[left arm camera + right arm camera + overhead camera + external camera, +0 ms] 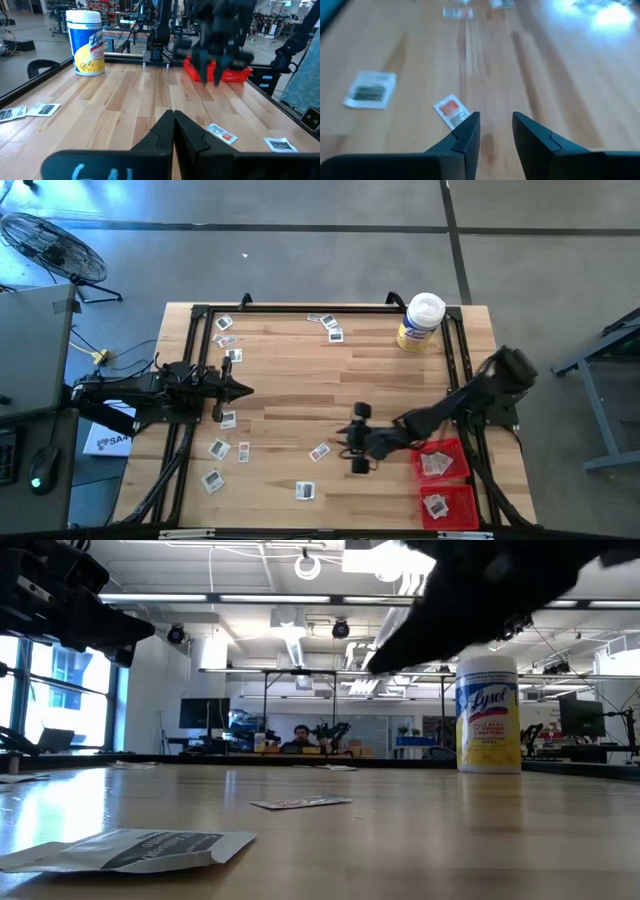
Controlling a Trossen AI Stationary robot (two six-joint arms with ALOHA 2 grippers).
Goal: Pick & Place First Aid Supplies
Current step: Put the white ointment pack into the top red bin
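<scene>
- Two fingers of the right gripper (pixel 495 132) parted by a narrow gap, nothing held between them; bare wood visible through the gap.
- Nearest packet (pixel 452 111), the one with a red mark, flat on the table just beside the left-hand finger as seen from the right wrist, apart from it, not between the fingers.
- Second packet (pixel 370 89) farther off to the same side; more lying blurred beyond.
- From above: right gripper (pixel 358 438) low over mid-table, that red-marked packet (pixel 319 451) just beside it.
- Left gripper (pixel 174 131) pressed closed, empty, waiting at the table's left edge.
- Done so far: a few packets, perhaps three or four, in the two red trays (pixel 452 476) at the right front corner; count unsure from above.
- Left to do: most of the first aid supplies (pixel 219 448) spread over the left half, front edge and far edge.
- Wipes jar (pixel 421 321) upright at the far right, well apart from the work.
- Judged early in the task; next pick likely the red-marked packet.
</scene>
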